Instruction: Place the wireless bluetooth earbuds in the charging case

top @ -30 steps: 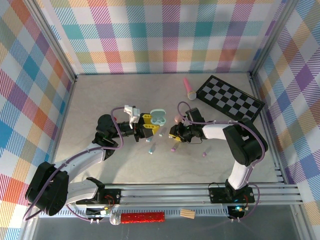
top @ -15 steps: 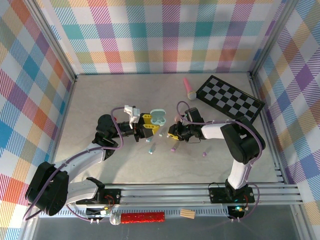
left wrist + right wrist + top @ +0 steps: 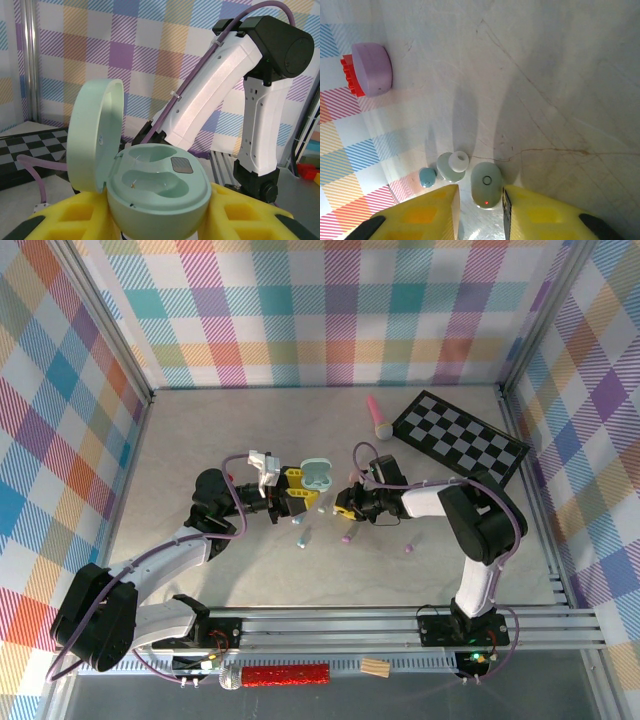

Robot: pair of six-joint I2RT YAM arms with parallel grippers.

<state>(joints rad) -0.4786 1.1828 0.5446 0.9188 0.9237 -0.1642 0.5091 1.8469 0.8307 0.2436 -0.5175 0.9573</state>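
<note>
Grey tabletop (image 3: 200, 440); left pincer (image 3: 298, 488) clamps open mint case (image 3: 160, 195); right arm (image 3: 430, 502) reaches leftward, right pincer (image 3: 480, 210) apart astride mint earbud (image 3: 486, 190)

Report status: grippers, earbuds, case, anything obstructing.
Left gripper shut on mint charging case, lid open, wells empty. Right gripper open, straddling mint earbud on table. Second mint earbud close beside it.

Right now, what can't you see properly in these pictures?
- Left wrist view: bottom of the mint case, covered by yellow fingers and cut by the lower edge.
- Top view: the loose earbuds, too small to tell their shapes.
- Right wrist view: the red thing behind the purple case, mostly hidden.
</note>
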